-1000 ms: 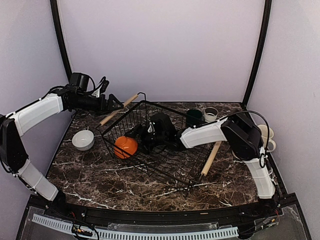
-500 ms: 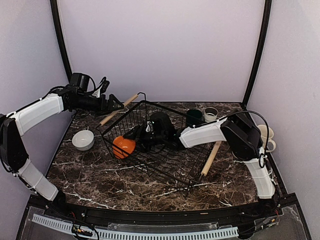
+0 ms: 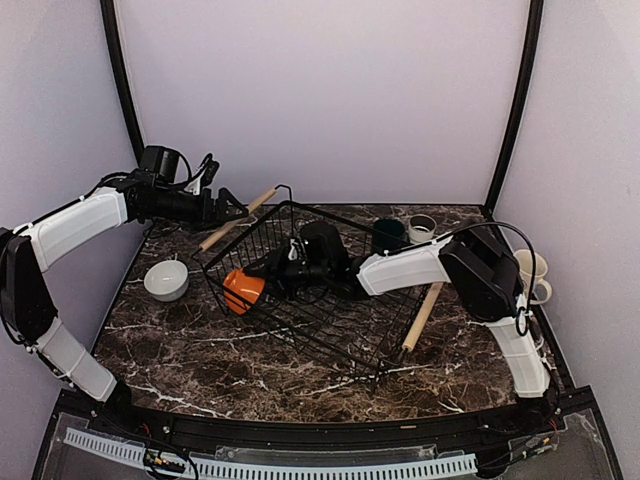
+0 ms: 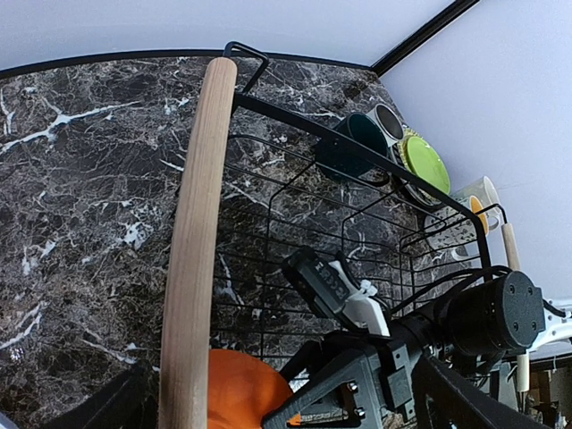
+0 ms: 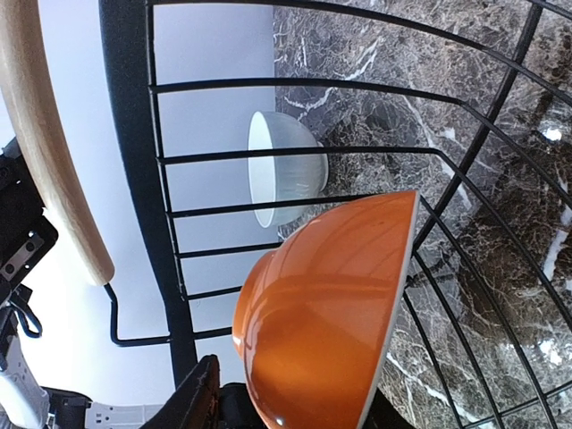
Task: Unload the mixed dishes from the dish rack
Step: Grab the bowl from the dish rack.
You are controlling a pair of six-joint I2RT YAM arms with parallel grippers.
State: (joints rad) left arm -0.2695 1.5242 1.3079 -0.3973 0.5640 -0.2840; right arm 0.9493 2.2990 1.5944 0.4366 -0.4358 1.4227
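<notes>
From above: the orange bowl (image 3: 240, 291) lay tipped on its side at the left end of the dish rack (image 3: 345, 335). Its mouth faced the right gripper (image 3: 262, 282), which stretched across the wires to meet it at the rim. So the bowl sat just left of those jaws, and this looked like the right arm's job. The left gripper (image 3: 230, 211) hung spread wide by the rack's far wooden handle (image 3: 258, 203), gripping nothing.

Left wrist: the handle ran lengthwise up the shot, with the bowl (image 4: 237, 389) low inside the rack, on the handle's near side.

Right wrist: the bowl (image 5: 331, 295) filled the lower frame, rim edge-on. One finger (image 5: 202, 393) sat against its outer wall and the other was hidden. Whether the jaws had clamped, I couldn't tell. My read: the way out was upward, over the wire wall.
</notes>
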